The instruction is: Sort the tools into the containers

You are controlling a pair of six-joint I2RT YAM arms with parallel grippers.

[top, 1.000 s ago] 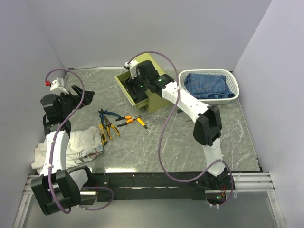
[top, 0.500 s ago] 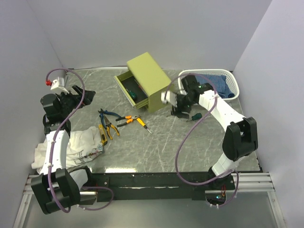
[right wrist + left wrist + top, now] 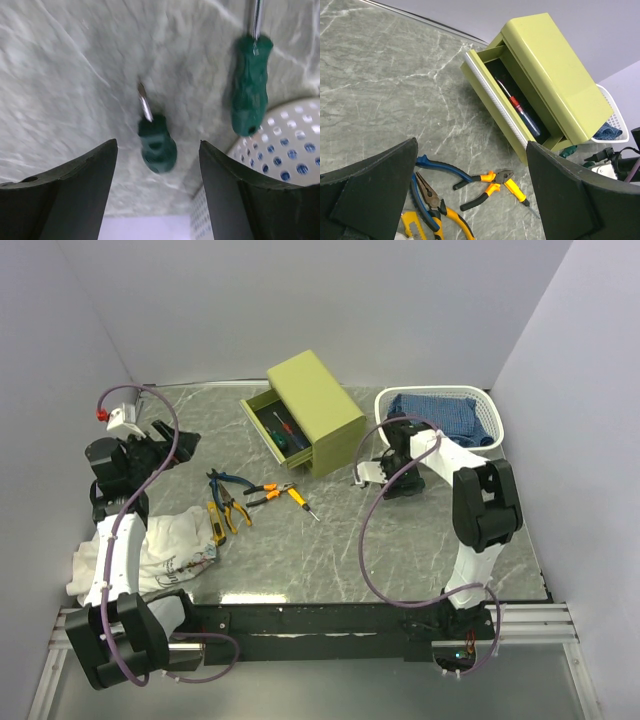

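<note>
We see the olive cabinet (image 3: 318, 400) at the far middle of the marbled surface (image 3: 330, 540), one drawer (image 3: 495, 104) pulled out toward the left. A red-blue screwdriver (image 3: 522, 113) lies inside the drawer, and from above a green handle (image 3: 284, 441) shows beside it. In front of the cabinet five tools lie close together on the surface: blue pliers (image 3: 228, 481), orange pliers (image 3: 485, 182), an orange screwdriver (image 3: 515, 190), yellow pliers (image 3: 236, 512) and, at the near left of the group, a yellow utility knife (image 3: 215, 523). The left claw (image 3: 471, 146) hangs well to the left of these tools with its fingers (image 3: 370, 190) spread wide and nothing between them. The right arm is folded in beside the white basket (image 3: 490, 435), which holds a blue cloth (image 3: 435, 418). Through the right wrist camera we find the right claw (image 3: 156, 148) low over the surface, its fingers (image 3: 250, 195) apart. A short green screwdriver (image 3: 157, 144) lies in the gap between them, and neither finger touches it that we can see. A longer green screwdriver (image 3: 251, 90) lies just beyond, near the basket's perforated wall. That picture is blurred, so we cannot make out finer detail. A white cloth (image 3: 160, 555) lies crumpled at the near left, beneath the left arm.
</note>
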